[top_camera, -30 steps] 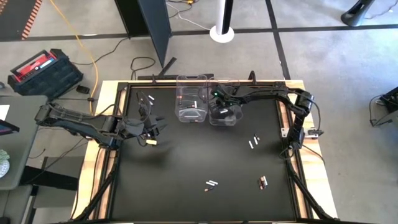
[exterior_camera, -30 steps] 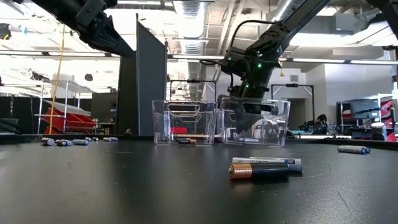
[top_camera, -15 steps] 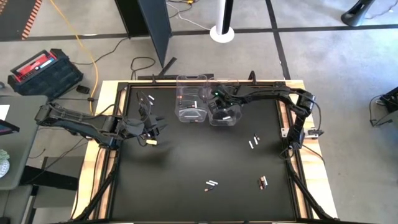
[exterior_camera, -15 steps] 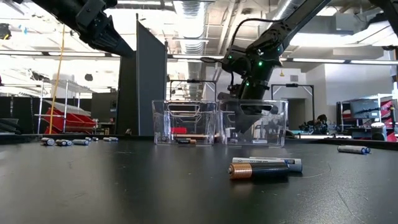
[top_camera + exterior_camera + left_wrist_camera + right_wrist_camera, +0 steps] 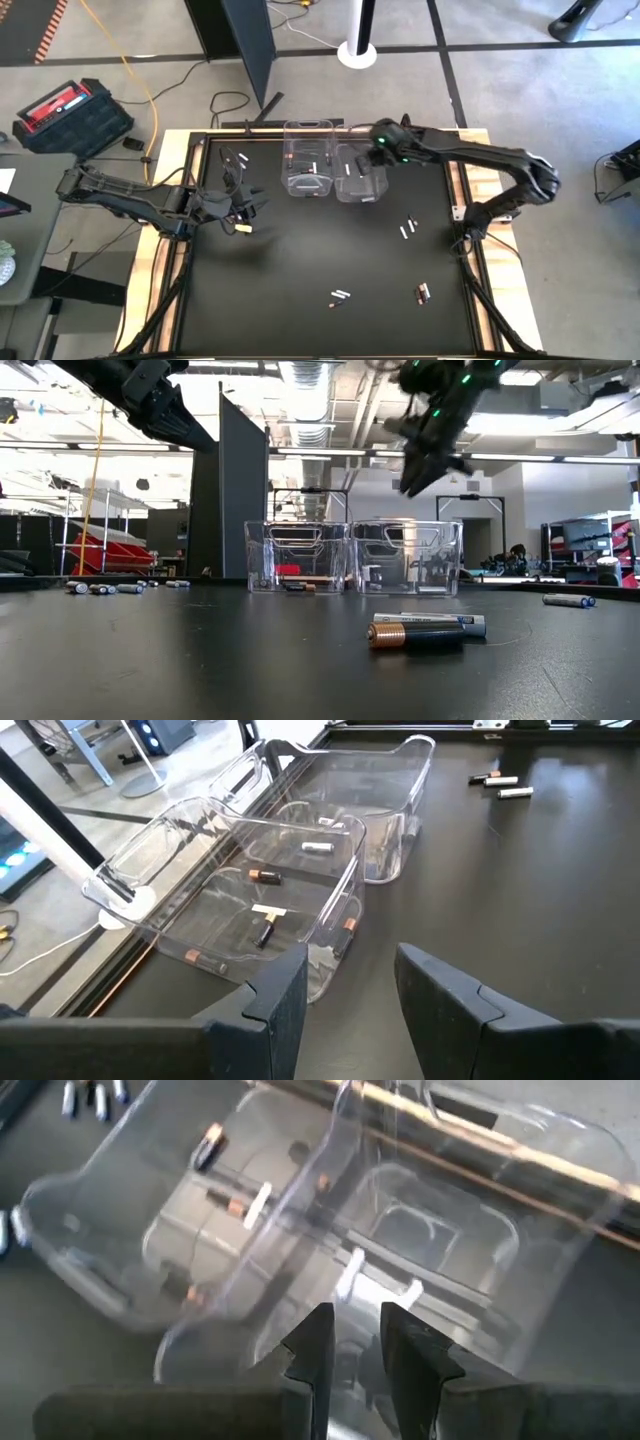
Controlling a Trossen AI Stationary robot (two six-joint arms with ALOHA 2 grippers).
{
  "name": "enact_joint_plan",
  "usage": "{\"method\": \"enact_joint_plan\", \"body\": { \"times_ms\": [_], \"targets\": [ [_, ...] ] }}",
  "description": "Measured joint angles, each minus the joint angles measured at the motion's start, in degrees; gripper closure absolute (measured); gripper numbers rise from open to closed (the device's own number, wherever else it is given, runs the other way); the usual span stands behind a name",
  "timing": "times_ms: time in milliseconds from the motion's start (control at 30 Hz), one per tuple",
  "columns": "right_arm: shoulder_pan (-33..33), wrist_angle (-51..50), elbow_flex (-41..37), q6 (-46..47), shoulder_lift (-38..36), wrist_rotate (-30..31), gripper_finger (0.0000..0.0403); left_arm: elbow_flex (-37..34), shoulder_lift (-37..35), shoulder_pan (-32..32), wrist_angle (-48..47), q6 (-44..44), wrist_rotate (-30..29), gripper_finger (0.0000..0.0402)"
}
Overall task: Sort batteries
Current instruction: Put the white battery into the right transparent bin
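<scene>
Two clear bins stand side by side at the table's far middle: the left bin (image 5: 308,165) and the right bin (image 5: 372,185). The left bin (image 5: 210,895) holds dark copper-ended batteries (image 5: 265,875) and a white one. White batteries (image 5: 348,1275) lie in the right bin (image 5: 520,1270). My right gripper (image 5: 357,1325) hangs above the right bin, fingers a little apart, nothing between them. My left gripper (image 5: 350,970) waits open over the table's left side (image 5: 250,205), facing the bins. Loose batteries lie on the black table: a pair (image 5: 425,628) near the middle and white ones (image 5: 408,228).
More loose batteries lie at the far left (image 5: 235,157), near the front (image 5: 340,296) and front right (image 5: 422,292). A small pale piece (image 5: 243,229) lies by my left gripper. The table has a raised wooden rim (image 5: 478,260). Wide bare table stretches in front of the bins.
My right gripper has risen out of the right bin, clear above its rim, drawing back a little toward the table's right edge, and has tipped slightly. The white batteries stay in the bin. My left arm has kept still.
</scene>
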Motion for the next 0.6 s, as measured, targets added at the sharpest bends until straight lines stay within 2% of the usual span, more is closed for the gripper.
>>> {"method": "enact_joint_plan", "body": {
  "times_ms": [133,267,400,600],
  "targets": [
    [3.10,-8.95,0.00,2.51,-5.55,0.25,0.0300,0.02,0.00,0.00,0.01,-0.01,0.00,0.0256],
    [8.43,-12.28,-3.55,7.24,-10.96,3.44,0.0300,0.02,0.00,0.00,0.02,-0.12,0.00,0.0256],
    [15.55,-13.21,-9.93,16.14,-17.19,7.60,0.0300,0.02,0.00,0.00,0.04,-0.91,0.00,0.0256],
    [27.77,-12.73,-19.58,32.17,-24.27,9.78,0.0300,0.02,0.00,0.00,0.14,-1.88,0.02,0.0256]
  ]
}}
